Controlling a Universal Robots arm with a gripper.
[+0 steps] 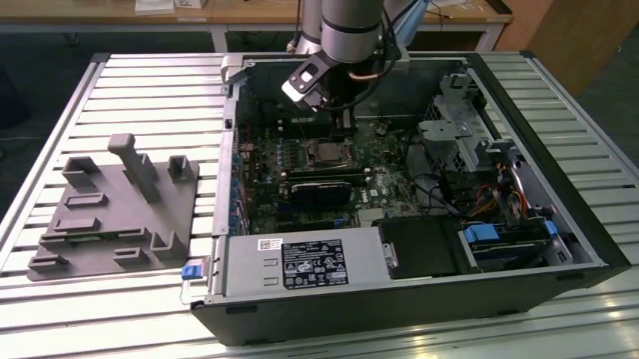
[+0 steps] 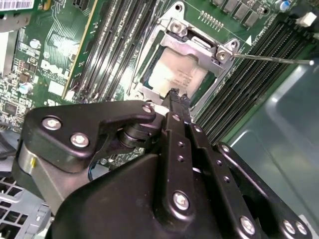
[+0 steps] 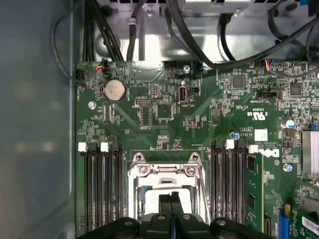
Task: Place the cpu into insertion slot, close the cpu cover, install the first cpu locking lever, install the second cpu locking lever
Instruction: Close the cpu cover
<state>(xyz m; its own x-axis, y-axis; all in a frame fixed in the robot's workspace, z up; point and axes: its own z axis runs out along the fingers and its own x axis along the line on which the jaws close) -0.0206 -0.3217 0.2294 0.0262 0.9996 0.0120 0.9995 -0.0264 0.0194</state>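
On the exterior view's left, a grey moulded tray (image 1: 110, 209) sits on the slatted worktop (image 1: 130, 75), just beside the open computer case (image 1: 559, 224). A white-labelled power supply box (image 1: 299, 265) lies along the case's near edge. Further in, the arm reaches down over the green board, above the socket (image 1: 325, 152).

In both wrist views the tool (image 2: 174, 95) (image 3: 171, 199) has its two fingers pressed together with nothing between them, and its tips are just above the chip (image 2: 175, 74) (image 3: 148, 203). The chip lies in the socket, silvery top up. The metal cover (image 2: 198, 46) (image 3: 164, 172) lies down around its edges.

In the second wrist view a thin metal lever (image 2: 271, 59) runs out sideways from beside the cover's corner, over the long black memory slots (image 2: 244, 84). Drive bays (image 1: 450, 131) and cables occupy the case on the exterior view's right.
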